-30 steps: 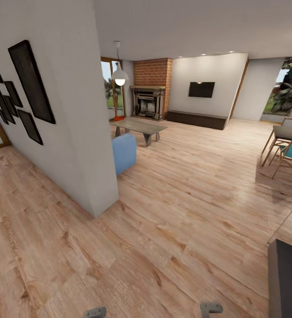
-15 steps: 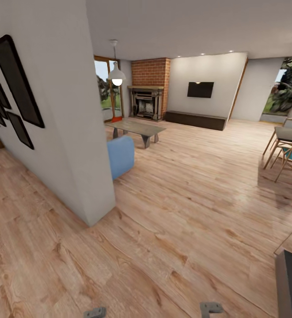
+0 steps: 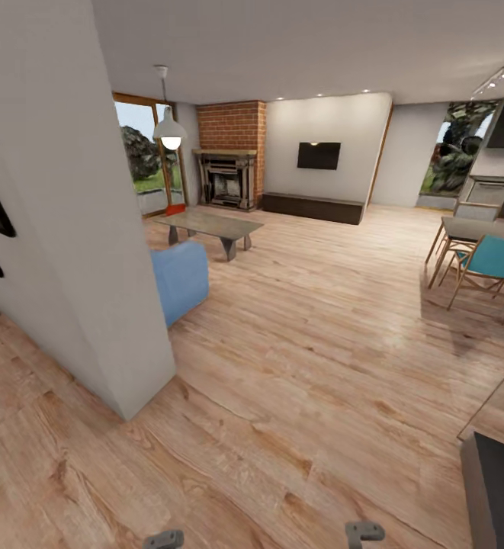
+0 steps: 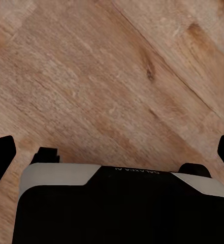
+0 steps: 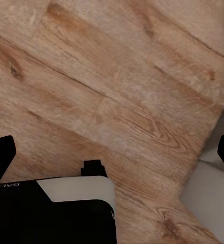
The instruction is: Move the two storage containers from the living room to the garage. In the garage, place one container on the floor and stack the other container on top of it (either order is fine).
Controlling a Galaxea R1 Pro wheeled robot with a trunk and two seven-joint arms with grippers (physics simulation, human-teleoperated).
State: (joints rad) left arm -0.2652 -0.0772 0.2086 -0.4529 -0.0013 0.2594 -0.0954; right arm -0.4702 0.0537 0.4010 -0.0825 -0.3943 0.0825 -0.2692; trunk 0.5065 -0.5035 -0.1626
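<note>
I'd steer wide of the wall corner (image 3: 141, 381) and past the blue sofa (image 3: 179, 278) toward the red-orange container (image 3: 175, 209) by the glass doors (image 3: 141, 156), both grippers' fingers spread wide, holding nothing.

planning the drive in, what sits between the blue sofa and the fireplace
In the head view, a low grey coffee table stands on the wood-plank floor between the blue sofa and the fireplace.

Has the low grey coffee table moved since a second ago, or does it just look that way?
No. The low grey coffee table keeps its place before the brick fireplace; both slid leftward together in the head view, so the camera moved.
</note>
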